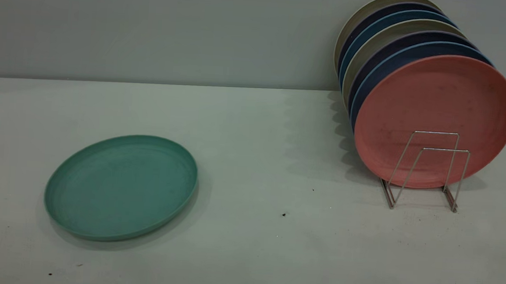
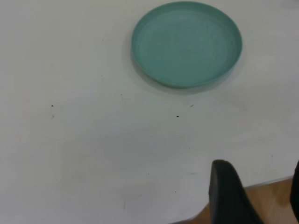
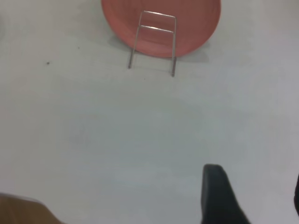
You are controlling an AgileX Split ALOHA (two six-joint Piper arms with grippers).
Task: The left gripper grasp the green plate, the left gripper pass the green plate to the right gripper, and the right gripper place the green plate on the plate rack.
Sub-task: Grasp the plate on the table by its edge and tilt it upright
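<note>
Opening step, grasp not yet begun. Green plate point(image 1: 121, 187) lying flat on the pale surface point(image 1: 255, 247), well apart from the plate rack point(image 1: 427, 170) with its pink plate point(image 1: 434, 118) and blue plates point(image 1: 373, 48) upright. Left gripper point(image 2: 254, 193) back near the surface edge, fingers point(image 2: 226, 191) spread, holding nothing. Right gripper point(image 3: 250, 196) likewise back, facing the rack, fingers spread. Next, probably: reach forward, pinch the near rim. Plain grey wall point(image 1: 154, 26) behind.

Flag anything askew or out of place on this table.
Only the round teal-green plate lies flat and alone on the white table, apart from the thin silver wire rack holding upright plates. Nothing looks damaged.
</note>
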